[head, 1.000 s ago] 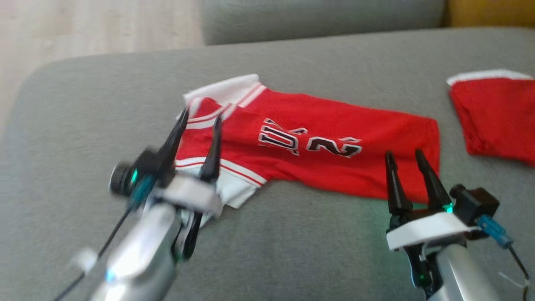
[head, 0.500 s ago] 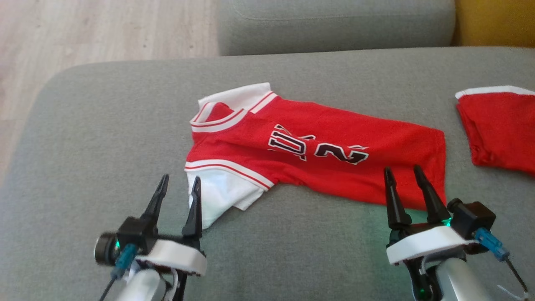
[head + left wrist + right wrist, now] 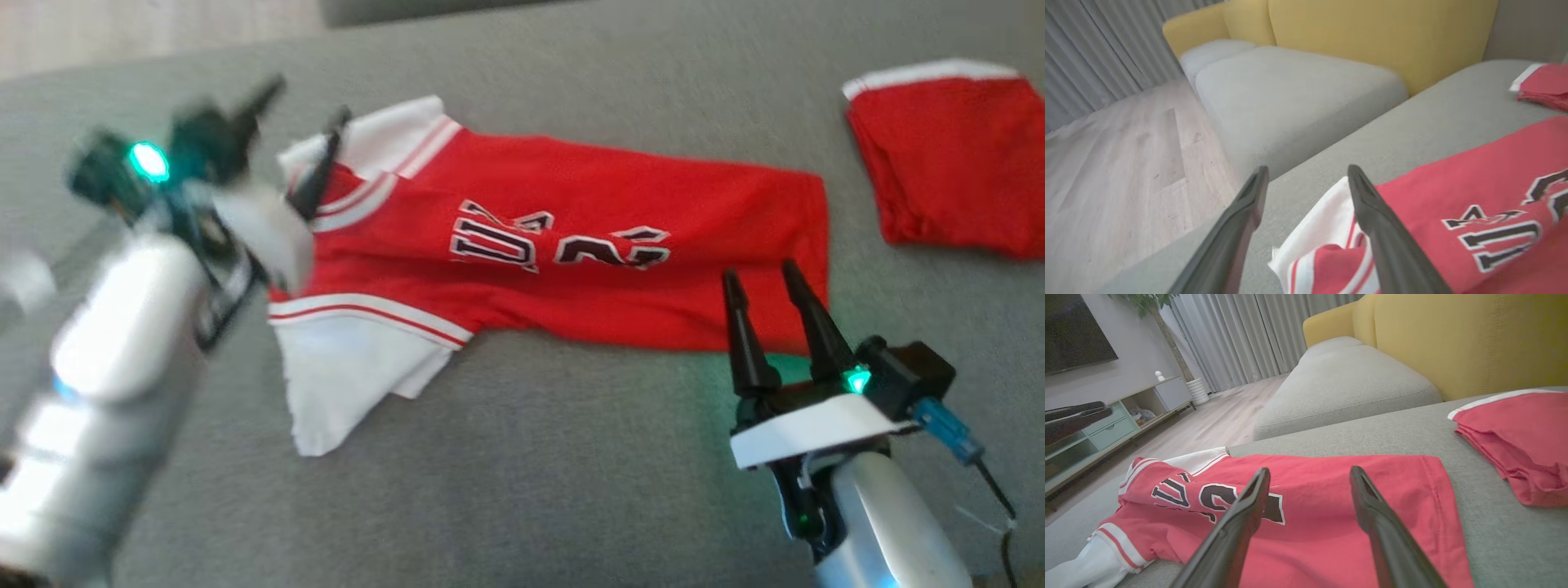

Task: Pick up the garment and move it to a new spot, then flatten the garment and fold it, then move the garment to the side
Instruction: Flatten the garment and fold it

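Observation:
The garment (image 3: 571, 204) is a red jersey with white sleeves and black-and-white lettering, lying spread on a grey cushion (image 3: 531, 474). My left gripper (image 3: 306, 102) is blurred and open, hovering over the collar and far white sleeve (image 3: 1327, 220) at the jersey's left end, with nothing between its fingers. In the left wrist view the left gripper (image 3: 1306, 171) straddles that sleeve's edge. My right gripper (image 3: 759, 273) is open and empty at the near corner of the hem. The right wrist view shows the right gripper (image 3: 1310, 471) just above the hem end of the garment (image 3: 1392, 490).
A second red garment (image 3: 947, 155) with white trim lies at the cushion's far right. A further grey seat (image 3: 1343, 384) and yellow sofa back (image 3: 1453, 339) stand beyond. Wooden floor (image 3: 1118, 155) lies past the cushion's left edge. A low TV cabinet (image 3: 1106, 428) is at the wall.
My left gripper went from the near white sleeve forward to the collar end, staying open. The right gripper stayed by the hem. The head camera shifted, so the whole picture moved.

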Controlling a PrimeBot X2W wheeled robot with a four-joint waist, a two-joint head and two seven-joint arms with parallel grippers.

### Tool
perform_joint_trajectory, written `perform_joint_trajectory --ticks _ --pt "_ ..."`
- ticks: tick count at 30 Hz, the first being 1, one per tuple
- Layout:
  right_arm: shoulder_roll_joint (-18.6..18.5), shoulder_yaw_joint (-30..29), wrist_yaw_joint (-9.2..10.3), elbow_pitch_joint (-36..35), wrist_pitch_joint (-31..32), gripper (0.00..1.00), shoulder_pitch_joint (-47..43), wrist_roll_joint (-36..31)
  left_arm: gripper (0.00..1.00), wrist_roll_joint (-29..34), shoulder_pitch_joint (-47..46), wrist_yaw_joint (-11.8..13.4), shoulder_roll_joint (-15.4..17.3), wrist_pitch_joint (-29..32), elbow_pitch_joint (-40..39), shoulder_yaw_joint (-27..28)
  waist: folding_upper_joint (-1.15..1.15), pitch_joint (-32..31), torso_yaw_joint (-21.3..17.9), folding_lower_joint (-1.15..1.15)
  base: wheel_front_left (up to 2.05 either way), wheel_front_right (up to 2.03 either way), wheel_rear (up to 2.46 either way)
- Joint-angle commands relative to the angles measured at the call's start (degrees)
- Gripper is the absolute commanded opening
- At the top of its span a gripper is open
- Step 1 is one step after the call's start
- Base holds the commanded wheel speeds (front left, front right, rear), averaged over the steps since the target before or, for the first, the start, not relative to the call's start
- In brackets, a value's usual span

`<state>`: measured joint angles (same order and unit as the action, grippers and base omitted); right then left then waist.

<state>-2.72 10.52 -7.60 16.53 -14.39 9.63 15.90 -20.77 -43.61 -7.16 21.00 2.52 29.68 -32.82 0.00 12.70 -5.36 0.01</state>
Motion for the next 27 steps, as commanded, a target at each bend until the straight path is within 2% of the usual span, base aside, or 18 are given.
perform_joint_trajectory --ticks 1,6,9,13,20,21,22,23,27 --pt "-0.2 1.9 0.11 -2.3 -0.6 1.0 2.0 0.7 1.0 -2.1 -5.6 -0.2 3.2 3.9 0.5 -0.1 0.0 4.5 -4.2 -0.01 0.0 0.0 0.0" --pt "-0.2 3.5 0.11 -3.3 -0.6 1.0 3.7 2.2 1.0 -11.2 -15.1 -0.3 9.1 14.6 1.7 -12.7 0.0 8.7 -7.7 -0.01 0.0 0.0 0.0" --pt "-0.2 4.4 0.11 -3.8 -0.6 1.0 4.5 2.9 1.0 -15.2 -19.4 -0.3 13.1 18.9 2.7 -18.8 0.0 10.7 -9.4 -0.01 0.0 0.0 0.0" --pt "-0.2 5.0 0.11 -4.4 -0.6 1.0 5.2 3.8 1.0 -16.8 -23.1 -0.3 16.4 19.4 5.2 -24.4 0.0 12.2 -11.2 -0.01 0.0 0.0 0.0" --pt "-0.2 5.0 0.11 -4.8 -0.6 1.0 5.4 4.2 0.98 -24.3 -25.3 -0.3 17.6 18.3 6.2 -31.1 0.0 13.2 -12.4 -0.01 0.0 0.0 0.0" --pt "-0.2 5.0 0.11 -4.8 -0.6 1.0 5.4 4.2 0.43 -25.3 -25.7 -0.3 17.8 18.2 6.3 -31.8 0.0 13.3 -12.5 -0.01 0.0 0.0 0.0" --pt "-0.2 5.0 0.11 -4.8 -0.6 1.0 5.5 4.3 0.18 -26.3 -26.1 -0.3 18.0 18.1 6.7 -32.2 0.0 13.4 -12.5 -0.01 0.0 0.0 0.0" --pt "-0.2 5.0 0.11 -4.9 -0.6 1.0 5.6 4.3 0.0 -26.9 -26.8 -0.3 18.1 17.5 7.2 -32.3 0.0 13.6 -12.6 -0.01 0.0 0.0 0.0" --pt "-0.2 5.0 0.11 -5.1 -0.6 1.0 5.9 4.3 0.0 -26.4 -29.4 -0.3 17.9 13.8 10.9 -31.8 0.0 14.1 -12.6 -0.01 0.0 0.0 0.0"
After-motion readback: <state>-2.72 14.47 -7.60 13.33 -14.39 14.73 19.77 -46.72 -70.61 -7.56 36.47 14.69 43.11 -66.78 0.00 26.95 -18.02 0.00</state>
